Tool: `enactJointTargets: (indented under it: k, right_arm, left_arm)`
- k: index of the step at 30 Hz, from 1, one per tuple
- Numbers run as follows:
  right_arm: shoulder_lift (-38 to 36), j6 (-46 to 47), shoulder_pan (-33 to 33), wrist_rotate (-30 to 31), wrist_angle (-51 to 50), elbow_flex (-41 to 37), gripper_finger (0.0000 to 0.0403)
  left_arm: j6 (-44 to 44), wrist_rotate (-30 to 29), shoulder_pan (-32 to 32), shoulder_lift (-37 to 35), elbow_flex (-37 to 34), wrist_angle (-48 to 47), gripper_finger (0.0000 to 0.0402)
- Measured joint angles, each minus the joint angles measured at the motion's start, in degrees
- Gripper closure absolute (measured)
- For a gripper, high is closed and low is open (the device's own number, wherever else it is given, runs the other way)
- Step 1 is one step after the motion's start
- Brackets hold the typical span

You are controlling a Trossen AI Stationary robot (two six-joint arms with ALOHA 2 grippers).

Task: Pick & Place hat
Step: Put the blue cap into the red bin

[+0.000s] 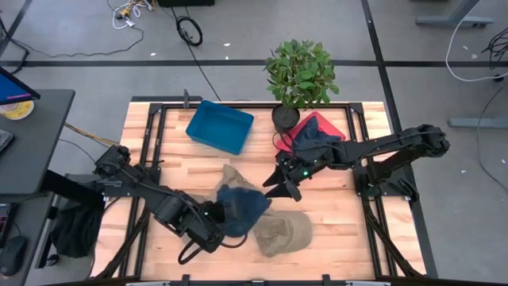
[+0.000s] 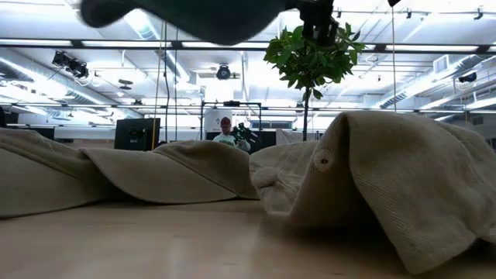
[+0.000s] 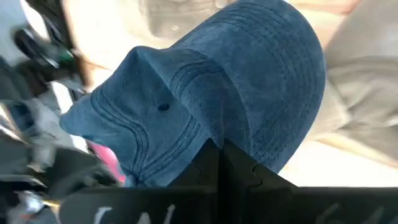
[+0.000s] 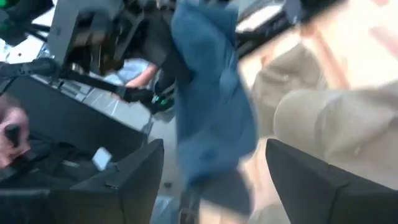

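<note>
Blue hat (image 1: 240, 208) is held pinched in the left gripper (image 1: 213, 230), lifted above the tan hats (image 1: 284, 232) at table centre. Blue bin (image 1: 220, 126) lies straight up-table from it. Right gripper (image 1: 283, 184) is spread wide, empty, just beside the hat.

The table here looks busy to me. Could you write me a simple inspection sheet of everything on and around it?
Surface: wooden table in a black frame.
Job's things: blue hat held up by the left gripper; tan hat lying near the front edge; another tan hat behind the blue one; blue bin at the back, nothing seen inside.
Clutter: potted plant; red bin beside it, a dark blue hat inside.
Grippers: left shut on the blue hat's edge; right gripper open, holding nothing, near the table's middle.
Cables: loose cords on the floor behind the table.
Surroundings: a desk left of the table; a person far behind.
</note>
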Motion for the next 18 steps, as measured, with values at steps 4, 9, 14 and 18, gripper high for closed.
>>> enactJointTargets:
  k: [4,9,14,18]
  right_arm:
    - [0.0,-0.88,-0.77,2.5,0.93,0.0,0.0112]
    - [0.0,0.2,-1.55,1.03,0.91,0.0,0.0112]
    - [0.0,2.96,-0.14,-1.05,2.22,0.0,0.0112]
    - [0.82,4.06,1.56,-0.14,3.12,0.0,0.0112]
  left_arm:
    - [7.75,-1.27,-0.11,0.0,0.0,3.74,0.0398]
    - [11.85,-2.74,0.26,0.0,0.0,5.11,0.0398]
    - [11.98,-2.71,1.59,0.0,0.0,5.47,0.0399]
    - [12.01,-2.77,2.03,0.0,0.0,6.88,0.0399]
